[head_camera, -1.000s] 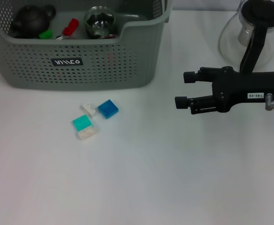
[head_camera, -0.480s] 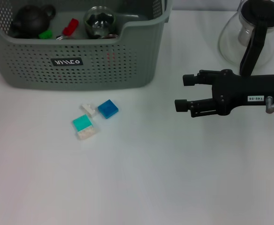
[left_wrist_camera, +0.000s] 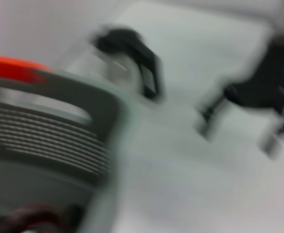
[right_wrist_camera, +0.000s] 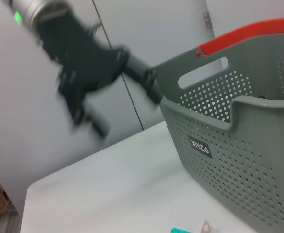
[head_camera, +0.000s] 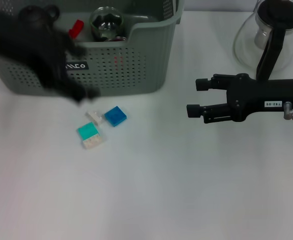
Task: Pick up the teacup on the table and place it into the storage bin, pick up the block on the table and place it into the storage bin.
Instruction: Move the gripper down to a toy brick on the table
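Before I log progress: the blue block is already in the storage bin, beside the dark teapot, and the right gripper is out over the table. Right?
Not quite. In the head view the blue block lies on the table in front of the storage bin, near the teal block. The rest holds: the dark teapot is in the bin, and the right gripper is over the table.

storage bin (head_camera: 136, 70): grey-green, dotted with perforations; black label, white lettering; red rim on top
blocks: blue (head_camera: 115, 116); teal on white (head_camera: 89, 135); small white (head_camera: 94, 116)
table (head_camera: 186, 190): plain white
right gripper (head_camera: 195, 97): black
left gripper (head_camera: 78, 72): black
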Action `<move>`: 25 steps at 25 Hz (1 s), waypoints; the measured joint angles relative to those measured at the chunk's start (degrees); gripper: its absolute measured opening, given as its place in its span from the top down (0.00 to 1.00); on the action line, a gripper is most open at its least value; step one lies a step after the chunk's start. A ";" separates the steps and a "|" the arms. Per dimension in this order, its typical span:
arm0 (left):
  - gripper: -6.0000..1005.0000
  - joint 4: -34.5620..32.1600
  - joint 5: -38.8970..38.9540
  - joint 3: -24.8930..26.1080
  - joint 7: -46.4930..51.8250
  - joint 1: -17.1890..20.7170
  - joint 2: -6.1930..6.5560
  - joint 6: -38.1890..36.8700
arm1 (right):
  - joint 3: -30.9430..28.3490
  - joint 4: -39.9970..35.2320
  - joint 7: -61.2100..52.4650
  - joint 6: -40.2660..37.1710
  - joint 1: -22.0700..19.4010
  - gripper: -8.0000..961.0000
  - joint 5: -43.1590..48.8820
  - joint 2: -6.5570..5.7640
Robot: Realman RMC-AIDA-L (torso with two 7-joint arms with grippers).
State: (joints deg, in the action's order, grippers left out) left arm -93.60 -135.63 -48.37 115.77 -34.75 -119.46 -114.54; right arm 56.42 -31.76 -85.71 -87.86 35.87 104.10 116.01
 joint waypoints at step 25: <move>0.06 0.75 -28.03 -46.97 -25.92 10.82 -4.60 22.32 | -1.54 4.32 -3.50 2.88 2.89 0.02 -0.58 1.80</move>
State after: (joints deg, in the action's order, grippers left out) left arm -92.85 -163.67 -95.34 89.85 -23.93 -124.06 -92.22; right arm 54.89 -27.43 -89.20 -84.98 38.77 103.52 117.81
